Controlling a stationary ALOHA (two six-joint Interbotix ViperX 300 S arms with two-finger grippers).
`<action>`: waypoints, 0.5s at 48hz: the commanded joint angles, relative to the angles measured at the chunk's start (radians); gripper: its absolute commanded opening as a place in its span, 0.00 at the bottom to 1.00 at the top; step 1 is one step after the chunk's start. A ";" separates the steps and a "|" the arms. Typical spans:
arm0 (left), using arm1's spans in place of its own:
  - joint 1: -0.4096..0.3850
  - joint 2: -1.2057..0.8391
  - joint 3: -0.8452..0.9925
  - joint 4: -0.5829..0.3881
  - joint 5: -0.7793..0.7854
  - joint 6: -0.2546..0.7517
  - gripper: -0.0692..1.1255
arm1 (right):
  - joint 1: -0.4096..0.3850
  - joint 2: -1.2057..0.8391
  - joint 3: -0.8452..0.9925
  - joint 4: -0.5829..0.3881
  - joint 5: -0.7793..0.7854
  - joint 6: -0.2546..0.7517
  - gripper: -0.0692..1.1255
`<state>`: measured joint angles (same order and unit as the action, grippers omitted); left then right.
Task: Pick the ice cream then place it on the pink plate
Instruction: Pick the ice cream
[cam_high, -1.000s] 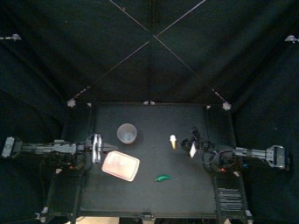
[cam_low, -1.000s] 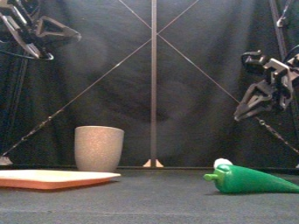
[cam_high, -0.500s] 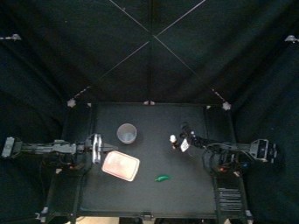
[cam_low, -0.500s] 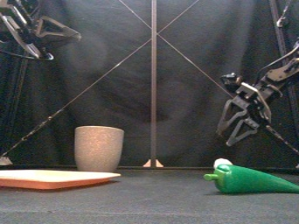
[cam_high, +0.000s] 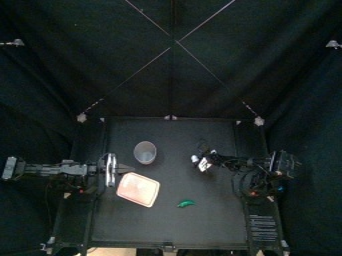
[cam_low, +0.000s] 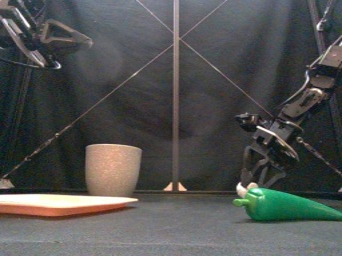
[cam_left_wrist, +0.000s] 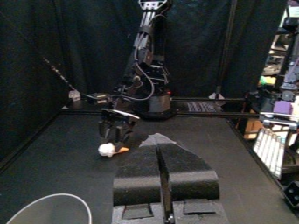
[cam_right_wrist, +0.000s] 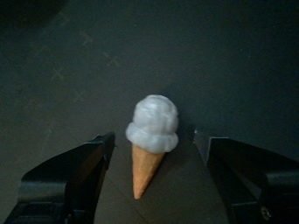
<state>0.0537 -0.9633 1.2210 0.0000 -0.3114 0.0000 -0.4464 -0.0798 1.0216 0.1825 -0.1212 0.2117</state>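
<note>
Ice cream: the toy ice cream, a white scoop on a tan cone (cam_right_wrist: 149, 144), lay flat on the black table (cam_high: 201, 225). It was to the right of the flat pink tray (cam_high: 138, 186), well apart from it, and nothing lay on the tray.

Nearer arm: the right gripper (cam_right_wrist: 155, 138) was lowered directly over the ice cream. The left gripper (cam_left_wrist: 163, 179) rested off the tray's left side, much farther from the toy.

Long axis: in the right wrist view the cone ran along the gap between the jaws, with its tip toward the wrist and the scoop away from it. A squeeze would therefore cross the toy's narrow width.

Right fingers: the black fingers (cam_right_wrist: 84, 166) were spread wide, one on each side of the scoop. A dark gap showed on both sides, so they gripped nothing.

Left fingers: these were pressed together with nothing between them.

Other things: a tall grey speckled cup (cam_low: 114, 168) stood just behind the tray. A green tapered toy vegetable (cam_low: 287, 205) lay to the tray's front right, nearer the front edge than the ice cream.

Step, as judged: the toy was straddled but not yet grasped. Closing on it would come next, then a carry leftward to the tray.
</note>
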 joint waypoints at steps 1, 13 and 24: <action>-0.002 0.003 -0.012 -0.002 -0.003 0.002 0.03 | -0.003 0.009 -0.018 0.000 0.003 0.000 0.93; -0.002 0.003 -0.012 -0.002 -0.002 0.002 0.03 | 0.023 0.015 -0.034 -0.003 0.006 0.000 0.89; -0.002 0.003 -0.011 -0.002 0.002 0.000 0.03 | 0.043 0.018 -0.054 -0.003 0.006 0.000 0.64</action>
<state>0.0522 -0.9633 1.2226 -0.0015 -0.3068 0.0000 -0.4096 -0.0491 0.9910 0.1779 -0.1120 0.2117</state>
